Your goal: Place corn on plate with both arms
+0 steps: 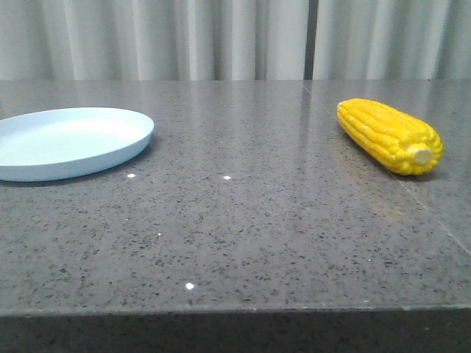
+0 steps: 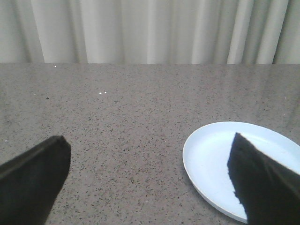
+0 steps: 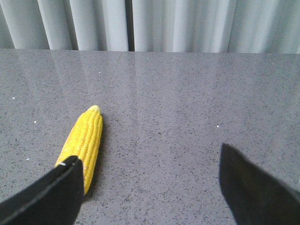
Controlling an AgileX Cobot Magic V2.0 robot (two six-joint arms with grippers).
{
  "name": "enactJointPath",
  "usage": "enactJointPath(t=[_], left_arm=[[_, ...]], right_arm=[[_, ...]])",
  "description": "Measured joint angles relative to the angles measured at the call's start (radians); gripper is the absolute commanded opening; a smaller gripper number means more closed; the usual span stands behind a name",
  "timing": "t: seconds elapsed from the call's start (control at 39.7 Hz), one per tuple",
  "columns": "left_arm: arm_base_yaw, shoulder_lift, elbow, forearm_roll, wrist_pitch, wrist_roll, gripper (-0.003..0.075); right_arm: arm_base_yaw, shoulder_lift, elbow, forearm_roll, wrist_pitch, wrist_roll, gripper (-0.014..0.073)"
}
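While both claws hang spread wide and empty, the left gripper (image 2: 147, 180) has the glossy, shallow pale-blue plate (image 2: 211, 150) by its right finger, and the right gripper (image 3: 152, 185) has the ridged yellow corn (image 3: 84, 138) lying by its left finger on speckled grey stone table (image 1: 243, 235); only the front view shows the cob's pale stub.

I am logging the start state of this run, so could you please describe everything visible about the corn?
The corn is a bright yellow, husked cob with neat lengthwise rows of kernels, glossy like plastic. It has a pale stub at its blunt end, which faces the camera in the front view, and tapers to a point. It lies on its side, angled, on the right of the grey speckled table, far from the plate. Only the table touches it; the open right end effector is nearby, not gripping.
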Motion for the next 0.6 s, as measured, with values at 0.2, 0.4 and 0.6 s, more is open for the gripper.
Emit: enactJointPath(t=[0.2, 0.4, 0.6], left_arm=[[0.000, 0.028, -0.010, -0.029, 0.014, 0.000, 0.0597], [-0.072, 0.239, -0.098, -0.029, 0.041, 0.039, 0.0594], [-0.149, 0.536, -0.269, -0.029, 0.169, 0.053, 0.0508]], right_arm=[[0.000, 0.000, 0.000, 0.000, 0.000, 0.000, 0.0645], [0.000, 0.000, 0.000, 0.000, 0.000, 0.000, 0.0645], [0.000, 0.000, 0.000, 0.000, 0.000, 0.000, 0.0645]])
